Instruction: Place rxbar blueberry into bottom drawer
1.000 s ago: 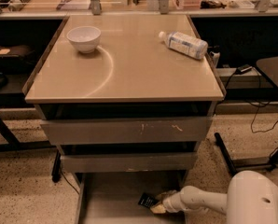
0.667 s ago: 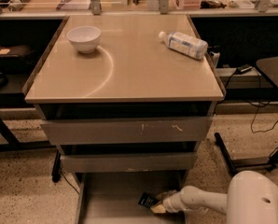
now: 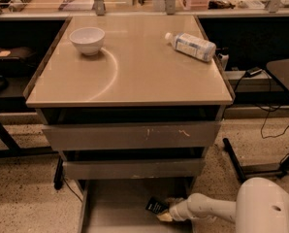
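The bottom drawer (image 3: 110, 203) is pulled out below the cabinet, showing a flat grey floor. The rxbar blueberry (image 3: 155, 207), a small dark wrapper, sits low over the drawer floor at its right side. My gripper (image 3: 165, 212) reaches in from the lower right on a white arm (image 3: 207, 208), and its tip is at the bar's right end. The fingers are opening at the bar.
On the tan cabinet top (image 3: 130, 72) stand a white bowl (image 3: 87, 40) at the back left and a clear plastic bottle with a white label (image 3: 193, 46) lying at the back right. Two grey-fronted drawers (image 3: 130, 137) sit above. A black stand (image 3: 261, 166) is at the right.
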Controlling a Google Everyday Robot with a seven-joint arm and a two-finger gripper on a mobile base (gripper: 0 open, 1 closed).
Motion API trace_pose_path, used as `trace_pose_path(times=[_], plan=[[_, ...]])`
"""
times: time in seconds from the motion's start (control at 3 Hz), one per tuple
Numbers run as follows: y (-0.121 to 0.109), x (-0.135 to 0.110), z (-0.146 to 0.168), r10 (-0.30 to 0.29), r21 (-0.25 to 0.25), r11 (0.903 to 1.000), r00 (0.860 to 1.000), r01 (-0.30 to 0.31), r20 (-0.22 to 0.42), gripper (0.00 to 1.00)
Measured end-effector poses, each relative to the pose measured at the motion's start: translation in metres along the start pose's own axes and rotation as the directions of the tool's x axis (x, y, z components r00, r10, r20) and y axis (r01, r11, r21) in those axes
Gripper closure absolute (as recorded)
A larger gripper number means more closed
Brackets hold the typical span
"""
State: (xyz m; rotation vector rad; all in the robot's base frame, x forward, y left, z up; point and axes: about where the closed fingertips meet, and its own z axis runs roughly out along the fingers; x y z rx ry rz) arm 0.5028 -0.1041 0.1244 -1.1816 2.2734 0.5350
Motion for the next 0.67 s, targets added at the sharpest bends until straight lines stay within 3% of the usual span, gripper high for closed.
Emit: trace_pose_path(times=[0.33,0.67], plan=[[0.0000,0.0000,0.0000,0.000,0.000,1.0000,1.000,0.000,0.000,0.00],[0.0000,0.0000,0.0000,0.000,0.000,1.0000,1.000,0.000,0.000,0.00]])
